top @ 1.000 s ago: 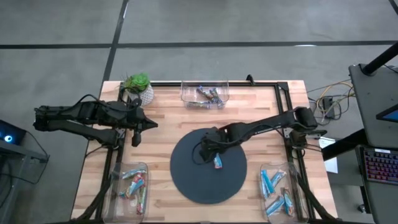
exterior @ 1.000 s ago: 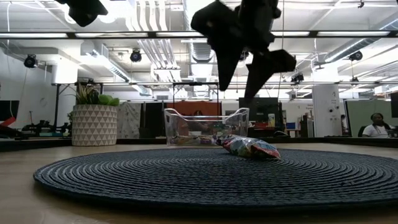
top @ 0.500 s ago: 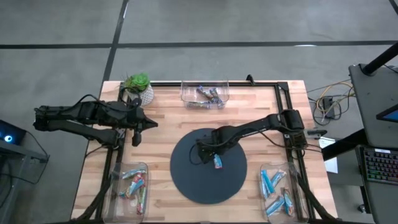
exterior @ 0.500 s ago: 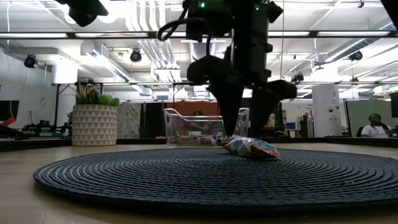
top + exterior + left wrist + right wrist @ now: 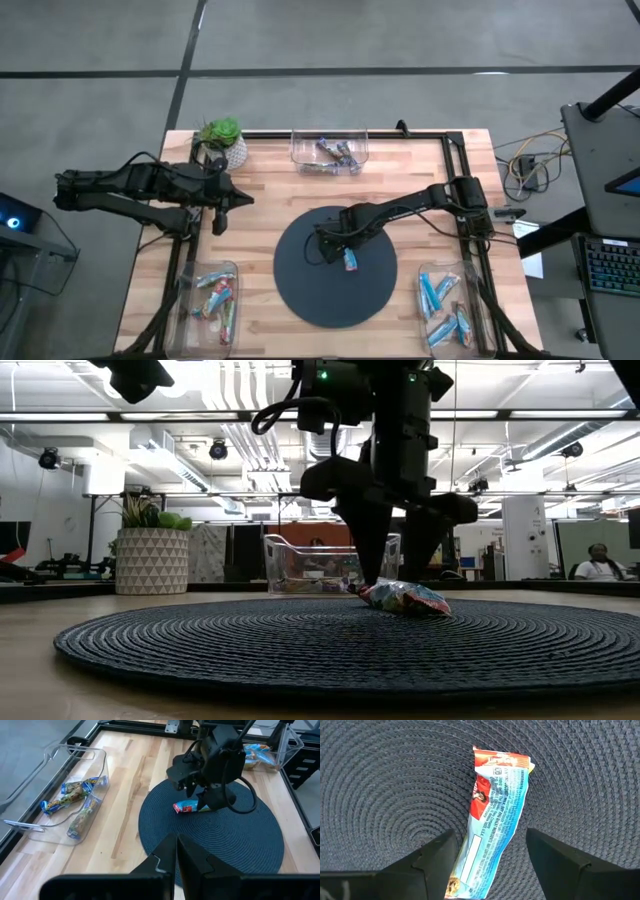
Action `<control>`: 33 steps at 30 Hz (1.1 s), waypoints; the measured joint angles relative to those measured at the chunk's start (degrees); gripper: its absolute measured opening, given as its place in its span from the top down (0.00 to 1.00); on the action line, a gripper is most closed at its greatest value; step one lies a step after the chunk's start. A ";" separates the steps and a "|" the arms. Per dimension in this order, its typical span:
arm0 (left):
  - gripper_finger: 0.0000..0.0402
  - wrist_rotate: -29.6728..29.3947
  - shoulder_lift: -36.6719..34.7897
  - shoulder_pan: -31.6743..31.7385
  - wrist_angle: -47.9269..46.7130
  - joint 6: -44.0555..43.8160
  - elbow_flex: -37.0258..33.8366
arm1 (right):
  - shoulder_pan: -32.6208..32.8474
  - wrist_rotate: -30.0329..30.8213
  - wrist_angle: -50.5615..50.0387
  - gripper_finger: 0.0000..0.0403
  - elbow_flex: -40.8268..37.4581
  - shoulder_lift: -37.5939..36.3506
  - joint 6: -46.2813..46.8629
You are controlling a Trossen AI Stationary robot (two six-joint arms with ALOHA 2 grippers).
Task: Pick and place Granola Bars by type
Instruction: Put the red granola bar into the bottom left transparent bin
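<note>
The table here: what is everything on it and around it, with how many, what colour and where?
Granola bar: one, red and blue wrapper, on the mat, between the right tool's open fingers.
Mat: one, dark, round, mid-table.
Bins: three, clear; far edge, near left corner, near right corner, each holding bars.
Plant pot: one, white, green plant, far left corner.
Person: one, seated in the room behind.
Left tool: shut, waiting over the table's left.
Right tool: open, low over the bar.
</note>
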 joint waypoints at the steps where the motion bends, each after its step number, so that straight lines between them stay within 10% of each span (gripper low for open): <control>1: 1.00 0.00 0.00 0.00 0.00 0.00 0.00 | 0.00 0.00 0.10 0.42 0.00 0.06 -0.04; 33: 1.00 0.00 0.00 0.00 -0.07 0.00 0.00 | 0.00 0.63 7.41 0.42 -2.98 0.09 -1.14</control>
